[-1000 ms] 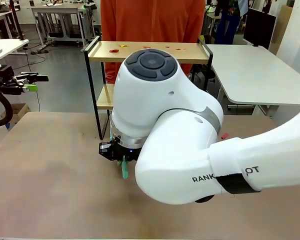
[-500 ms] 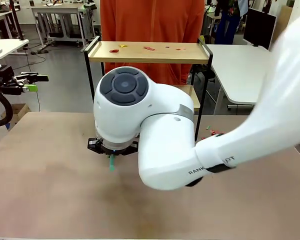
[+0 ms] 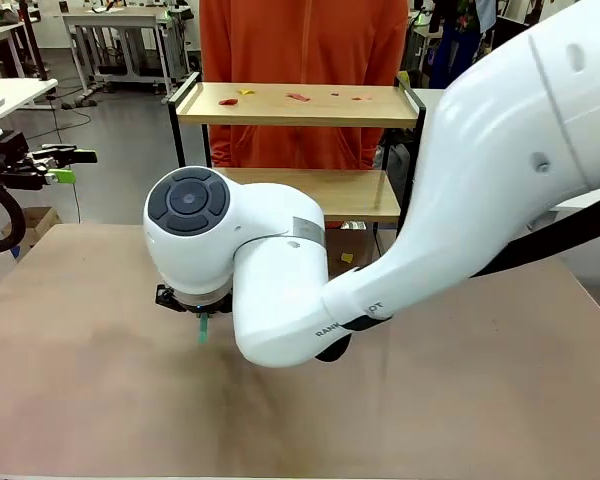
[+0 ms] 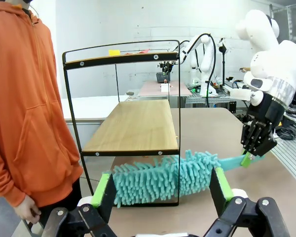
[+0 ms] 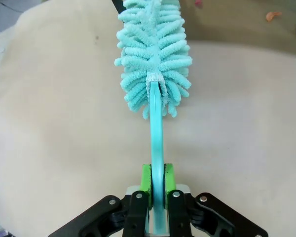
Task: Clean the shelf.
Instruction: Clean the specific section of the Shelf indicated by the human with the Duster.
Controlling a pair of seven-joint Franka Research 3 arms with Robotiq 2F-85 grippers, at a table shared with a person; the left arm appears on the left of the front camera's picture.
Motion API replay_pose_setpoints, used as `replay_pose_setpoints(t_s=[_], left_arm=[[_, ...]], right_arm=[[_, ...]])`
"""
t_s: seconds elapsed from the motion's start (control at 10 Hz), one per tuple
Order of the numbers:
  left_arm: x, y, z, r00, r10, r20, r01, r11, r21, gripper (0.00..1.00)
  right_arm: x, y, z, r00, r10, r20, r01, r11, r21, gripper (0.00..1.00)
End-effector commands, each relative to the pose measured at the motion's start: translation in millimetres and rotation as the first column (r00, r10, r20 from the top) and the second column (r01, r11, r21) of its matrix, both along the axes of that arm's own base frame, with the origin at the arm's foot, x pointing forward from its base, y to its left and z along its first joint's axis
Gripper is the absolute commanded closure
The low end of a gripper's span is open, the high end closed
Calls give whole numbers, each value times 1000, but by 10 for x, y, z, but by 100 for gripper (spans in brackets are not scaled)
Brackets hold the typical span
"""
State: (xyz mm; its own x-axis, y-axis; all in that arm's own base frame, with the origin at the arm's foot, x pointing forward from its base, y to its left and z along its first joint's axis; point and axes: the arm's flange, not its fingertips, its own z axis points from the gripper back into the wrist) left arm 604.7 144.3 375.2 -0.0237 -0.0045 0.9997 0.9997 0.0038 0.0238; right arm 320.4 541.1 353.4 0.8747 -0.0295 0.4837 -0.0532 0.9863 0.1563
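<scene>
The shelf stands at the table's far edge, two wooden boards on a black frame. Small red and yellow scraps lie on its top board. My right gripper hangs low over the table in front of the shelf's left leg, shut on the handle of a teal fluffy duster. The duster head lies near the shelf's foot, with the right gripper at its handle end. My left gripper hovers open at the far left, off the table; its green fingers frame the duster.
A person in an orange hoodie stands right behind the shelf. A few coloured scraps lie on the brown table past the duster. White tables stand to the right and in the back.
My right arm has swung leftward across the table with the duster, uncovering the shelf's lower board. The left arm has not moved.
</scene>
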Motion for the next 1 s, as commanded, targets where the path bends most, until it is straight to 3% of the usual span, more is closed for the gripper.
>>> replay_pose_setpoints(t_s=[0.0,0.4,0.5,0.6,0.9], left_arm=[[-14,-14,27,1000,2,16,-2,1000,3,0],[-14,-14,27,1000,2,16,-2,1000,3,0],[-14,-14,27,1000,2,16,-2,1000,3,0],[-14,-14,27,1000,2,16,-2,1000,3,0],[-14,-14,27,1000,2,16,-2,1000,3,0]], right_arm=[[87,139,-82,998,-59,9,59,998,9,87],[208,-22,-232,994,-76,-73,74,997,-23,87],[177,4,-182,995,4,-98,-3,1000,13,87],[209,-21,-210,997,-67,-43,67,998,-14,87],[209,-21,-210,997,-67,-43,67,998,-14,87]])
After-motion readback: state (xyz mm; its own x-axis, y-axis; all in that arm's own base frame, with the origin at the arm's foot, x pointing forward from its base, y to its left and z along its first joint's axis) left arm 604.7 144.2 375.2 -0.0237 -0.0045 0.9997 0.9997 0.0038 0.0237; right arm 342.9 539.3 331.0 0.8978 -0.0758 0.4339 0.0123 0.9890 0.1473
